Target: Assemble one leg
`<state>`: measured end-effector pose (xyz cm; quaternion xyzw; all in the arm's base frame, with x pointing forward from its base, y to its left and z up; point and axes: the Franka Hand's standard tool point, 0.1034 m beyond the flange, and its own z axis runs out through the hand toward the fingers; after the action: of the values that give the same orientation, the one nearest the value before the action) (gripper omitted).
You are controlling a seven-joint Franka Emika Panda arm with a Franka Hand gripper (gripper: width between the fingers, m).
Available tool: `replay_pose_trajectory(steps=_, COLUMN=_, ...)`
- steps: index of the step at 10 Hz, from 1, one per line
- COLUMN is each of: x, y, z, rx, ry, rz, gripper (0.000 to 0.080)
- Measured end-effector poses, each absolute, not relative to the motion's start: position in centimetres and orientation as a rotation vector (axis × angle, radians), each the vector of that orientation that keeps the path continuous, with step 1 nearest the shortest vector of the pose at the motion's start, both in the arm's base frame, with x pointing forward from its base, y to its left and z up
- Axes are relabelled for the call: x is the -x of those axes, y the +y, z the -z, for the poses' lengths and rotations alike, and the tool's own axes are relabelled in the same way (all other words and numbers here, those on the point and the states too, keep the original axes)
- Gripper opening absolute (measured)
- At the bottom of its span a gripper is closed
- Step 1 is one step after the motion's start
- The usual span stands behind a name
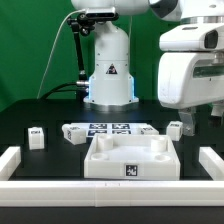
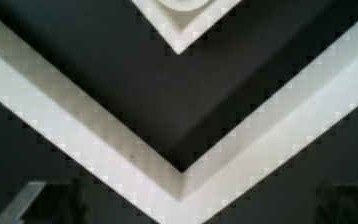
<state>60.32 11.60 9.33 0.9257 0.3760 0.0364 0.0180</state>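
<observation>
Four legs show in the exterior view, small white blocks with tags. Two legs stand at the exterior view's left and two at its right. My gripper hangs high at the exterior view's right, above and near the rightmost leg, touching nothing. In the wrist view the gripper is open and empty, with its dark fingertips far apart at the frame's edges. No leg shows in the wrist view. Below the jaws lies a white V-shaped corner of the table's border wall.
The large white moulded tray-like piece sits front centre with a tag on its face. The marker board lies behind it. White border walls ring the black table. A white part's corner shows in the wrist view. The robot base stands at the back.
</observation>
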Motion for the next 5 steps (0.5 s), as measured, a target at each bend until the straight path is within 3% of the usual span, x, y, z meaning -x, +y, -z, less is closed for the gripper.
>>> replay_pose_trajectory(steps=5, x=-60.32, y=11.61, z=-9.33, rx=-2.876, ry=1.167, rz=-0.113, gripper=0.0649)
